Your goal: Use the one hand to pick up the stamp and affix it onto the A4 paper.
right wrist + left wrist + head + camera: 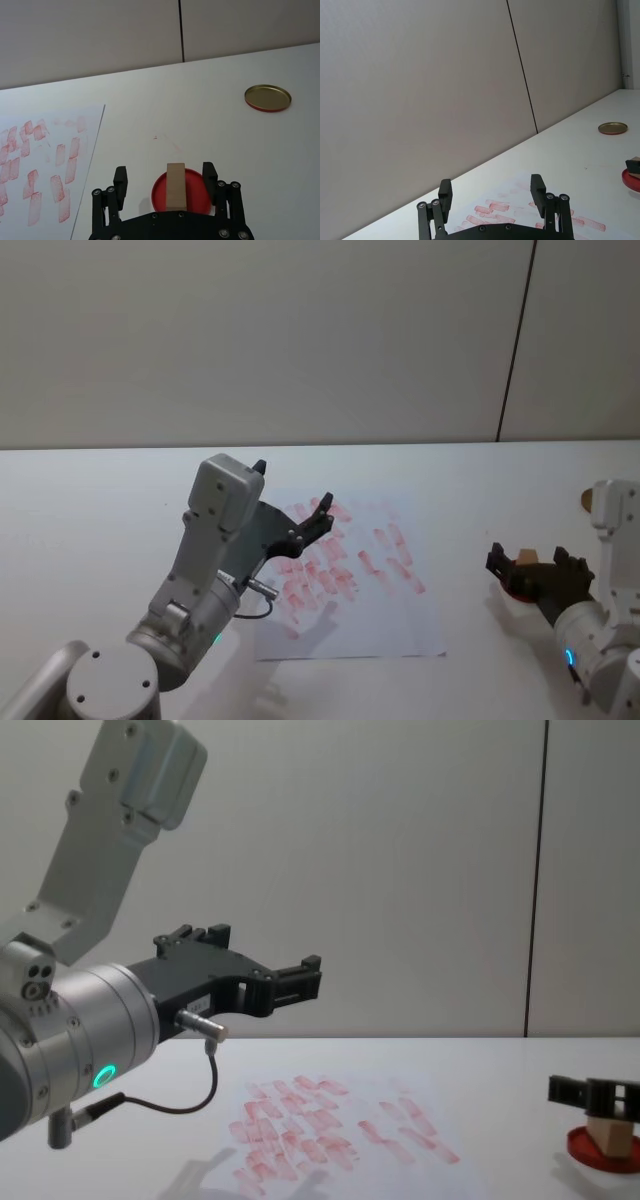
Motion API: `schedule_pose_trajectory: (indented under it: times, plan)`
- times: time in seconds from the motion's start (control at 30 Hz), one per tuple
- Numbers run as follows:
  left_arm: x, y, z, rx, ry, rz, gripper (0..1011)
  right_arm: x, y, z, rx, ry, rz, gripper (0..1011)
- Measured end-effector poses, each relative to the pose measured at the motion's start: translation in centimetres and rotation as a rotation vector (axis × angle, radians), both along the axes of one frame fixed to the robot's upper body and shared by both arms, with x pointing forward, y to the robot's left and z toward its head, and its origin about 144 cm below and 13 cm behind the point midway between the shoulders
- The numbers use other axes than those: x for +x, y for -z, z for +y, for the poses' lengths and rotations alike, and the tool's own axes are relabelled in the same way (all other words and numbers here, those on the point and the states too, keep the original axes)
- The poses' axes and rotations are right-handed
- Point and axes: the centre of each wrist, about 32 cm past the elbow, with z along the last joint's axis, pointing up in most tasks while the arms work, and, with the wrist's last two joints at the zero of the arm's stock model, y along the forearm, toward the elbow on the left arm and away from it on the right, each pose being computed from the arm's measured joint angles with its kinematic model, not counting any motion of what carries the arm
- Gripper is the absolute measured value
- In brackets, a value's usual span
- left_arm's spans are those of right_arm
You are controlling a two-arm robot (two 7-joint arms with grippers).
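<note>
Because the right gripper (530,565) hangs directly over it in the head view, the stamp (176,186) is best read from the right wrist view: a plain light-tan wooden block standing on the flat round red ink pad (197,192), toward the right side of the white tabletop (100,500). Its foot is visible in the chest view, resting on the pad. The black fingers (120,179) are spread wide on either side of the block, with a gap on each side, gripping nothing.

The left arm covers the left edge of the A4 paper (400,625), a white sheet crowded with pinkish-red rectangular marks near the middle of the tabletop. The left gripper (491,190) is raised above the sheet, fingers wide apart and empty.

Bare tabletop lies between paper and pad. A shallow gold-coloured lid (268,97) with a red rim lies well beyond the pad, toward the far edge.
</note>
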Motion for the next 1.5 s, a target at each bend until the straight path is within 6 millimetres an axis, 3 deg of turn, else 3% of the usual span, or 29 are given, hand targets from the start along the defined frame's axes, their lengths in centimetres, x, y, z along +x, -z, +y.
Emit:
schedule_pose_trajectory:
  times: [0.27, 0.8, 1.5]
  plan:
    - [0.0, 0.0, 0.0, 0.0, 0.0, 0.0, 993, 0.6, 0.3, 0.2, 0.007, 0.011, 0.034, 755]
    - [0.0, 0.0, 0.0, 0.0, 0.0, 0.0, 993, 1.1, 0.4, 0.8, 0.002, 0.033, 0.081, 232]
    - [0.0, 0.0, 0.0, 0.0, 0.0, 0.0, 993, 1.2, 0.3, 1.1, -0.012, 0.073, 0.133, 220]
